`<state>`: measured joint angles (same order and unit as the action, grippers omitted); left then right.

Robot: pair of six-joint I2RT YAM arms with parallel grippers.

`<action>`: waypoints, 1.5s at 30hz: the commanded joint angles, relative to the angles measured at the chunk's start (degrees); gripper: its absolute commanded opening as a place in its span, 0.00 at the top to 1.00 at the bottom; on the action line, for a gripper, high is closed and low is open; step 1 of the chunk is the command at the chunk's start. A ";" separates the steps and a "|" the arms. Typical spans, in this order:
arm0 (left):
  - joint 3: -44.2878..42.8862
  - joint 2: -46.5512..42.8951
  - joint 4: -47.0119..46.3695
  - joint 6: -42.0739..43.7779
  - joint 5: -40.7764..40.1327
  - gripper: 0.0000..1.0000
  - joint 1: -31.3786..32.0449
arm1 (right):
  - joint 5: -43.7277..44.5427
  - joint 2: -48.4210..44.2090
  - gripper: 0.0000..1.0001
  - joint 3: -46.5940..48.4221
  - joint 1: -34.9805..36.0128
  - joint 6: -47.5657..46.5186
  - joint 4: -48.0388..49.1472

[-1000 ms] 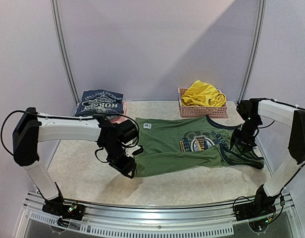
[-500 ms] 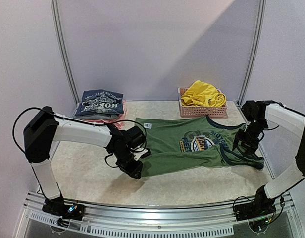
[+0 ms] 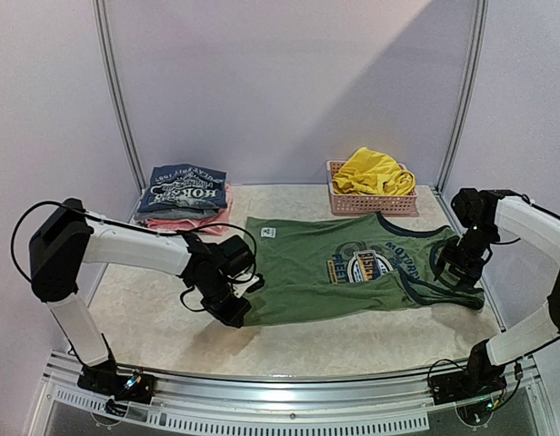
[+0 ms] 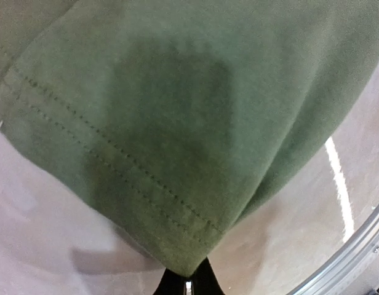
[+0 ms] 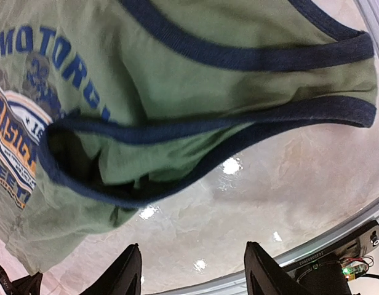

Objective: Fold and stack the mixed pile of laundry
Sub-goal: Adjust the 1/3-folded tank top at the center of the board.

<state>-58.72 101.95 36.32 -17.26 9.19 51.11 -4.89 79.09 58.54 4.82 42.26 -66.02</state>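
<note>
At seven o'clock, left gripper (image 3: 236, 314) pinches the hem corner of the olive-green sleeveless cloth shirt (image 3: 307, 272). It's limp, best held by corners. Right gripper (image 5: 192, 273), three o'clock, gapes empty.

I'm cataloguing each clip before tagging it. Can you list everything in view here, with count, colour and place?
olive-green sleeveless shirt: one, olive with dark blue trim and a round logo, spread flat mid-table.
yellow shorts: one, bright yellow, bunched in the basket.
basket: one, pink lattice, back of the table, right of centre.
folded stack: one pile, dark blue printed top over grey and pink layers, back left.
table: one, pale marbled.
left hand: one, black, shut on the shirt's near-left hem corner.
right hand: one, black, open, by the shirt's armhole end on the right.
</note>
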 commanded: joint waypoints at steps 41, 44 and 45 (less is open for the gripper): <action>8.95 -5.33 8.07 -10.43 -11.31 1.00 -5.47 | 9.99 -0.18 0.48 -10.70 -8.27 9.39 1.68; 8.64 -4.97 8.06 -10.38 -11.21 1.00 -5.50 | 12.17 0.90 0.50 -10.73 -8.97 9.66 1.11; 8.55 -4.89 8.08 -10.40 -11.21 1.00 -5.50 | 12.94 1.09 0.51 -10.80 -9.40 9.68 0.82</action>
<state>-51.27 94.63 40.66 -27.20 0.36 46.83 3.57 78.78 47.42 -3.42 50.68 -64.12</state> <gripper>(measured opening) 0.007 0.505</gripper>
